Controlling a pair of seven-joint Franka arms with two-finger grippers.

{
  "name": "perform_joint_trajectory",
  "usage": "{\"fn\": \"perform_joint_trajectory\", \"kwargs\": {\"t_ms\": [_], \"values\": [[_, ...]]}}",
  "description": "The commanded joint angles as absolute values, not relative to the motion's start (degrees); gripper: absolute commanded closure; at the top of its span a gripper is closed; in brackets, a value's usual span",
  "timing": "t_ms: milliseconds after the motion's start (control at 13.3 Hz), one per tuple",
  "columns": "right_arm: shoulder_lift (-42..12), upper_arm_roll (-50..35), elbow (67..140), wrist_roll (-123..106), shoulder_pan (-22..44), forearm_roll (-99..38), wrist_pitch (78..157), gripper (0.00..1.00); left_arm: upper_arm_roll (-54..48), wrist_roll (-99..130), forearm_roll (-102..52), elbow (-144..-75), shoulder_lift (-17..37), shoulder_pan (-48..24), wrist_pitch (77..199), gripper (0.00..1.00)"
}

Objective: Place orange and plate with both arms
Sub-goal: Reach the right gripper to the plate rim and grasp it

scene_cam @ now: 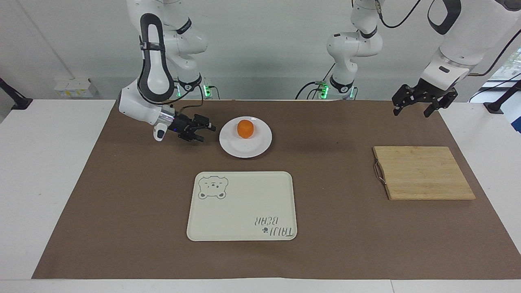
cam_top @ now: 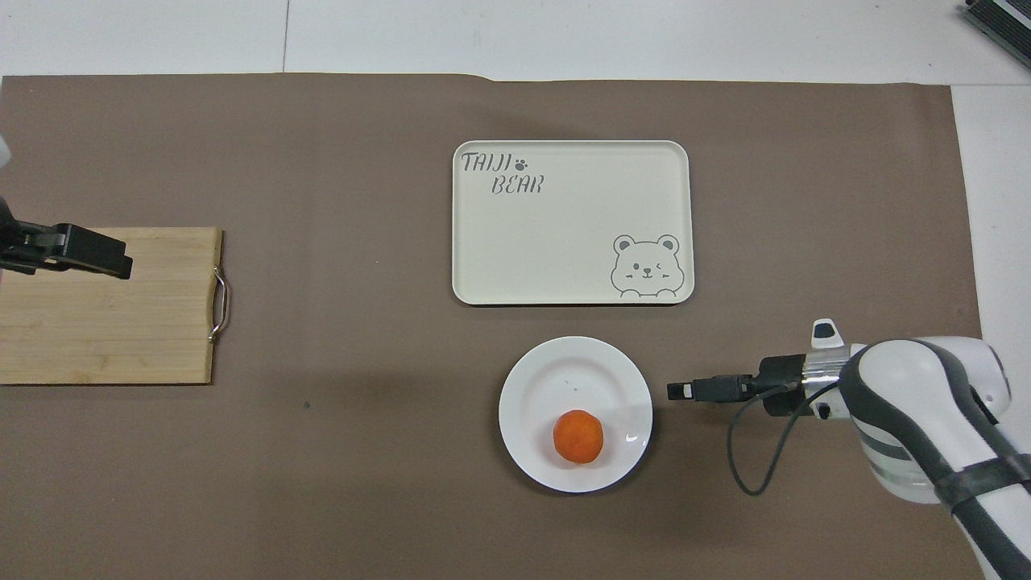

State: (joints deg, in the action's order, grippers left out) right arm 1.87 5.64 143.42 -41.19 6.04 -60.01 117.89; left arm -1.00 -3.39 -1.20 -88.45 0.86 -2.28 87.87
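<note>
The orange [scene_cam: 245, 128] [cam_top: 578, 436] lies on the white plate [scene_cam: 244, 149] [cam_top: 572, 374], on the part of it nearest the robots. The plate rests on the brown mat, nearer to the robots than the tray. My right gripper [scene_cam: 206, 133] [cam_top: 681, 391] is low over the mat beside the plate, toward the right arm's end. It lies sideways, points at the plate's rim and is open, a small gap short of it. My left gripper [scene_cam: 423, 106] [cam_top: 113, 258] is open and empty. It hangs high over the mat by the cutting board.
A cream tray with a bear drawing [scene_cam: 242, 205] [cam_top: 572, 221] lies farther from the robots than the plate. A bamboo cutting board with a metal handle [scene_cam: 423, 173] [cam_top: 105, 322] lies toward the left arm's end. A cable loops from the right wrist [cam_top: 745, 459].
</note>
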Motion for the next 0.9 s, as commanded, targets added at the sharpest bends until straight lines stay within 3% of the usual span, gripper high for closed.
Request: {"fn": "perform_joint_trajectory", "kwargs": {"t_ms": [0,300,825], "values": [[2.11,5.45,146.68,-44.29,7.12,-63.71,119.27,0.0,-1.49,-3.52,-0.44,-88.07,0.88,-1.67,87.28,0.0],[1.85,5.45,148.1,-45.44,7.21,-65.2,119.27,0.0,-1.49,-3.6,-0.44,-88.07,0.88,-1.58,87.28,0.0],[0.18,5.45,148.18,-44.91,12.83,-72.06,122.08,0.0,-1.49,-3.52,-0.44,-88.07,0.88,-1.58,87.28,0.0]]}}
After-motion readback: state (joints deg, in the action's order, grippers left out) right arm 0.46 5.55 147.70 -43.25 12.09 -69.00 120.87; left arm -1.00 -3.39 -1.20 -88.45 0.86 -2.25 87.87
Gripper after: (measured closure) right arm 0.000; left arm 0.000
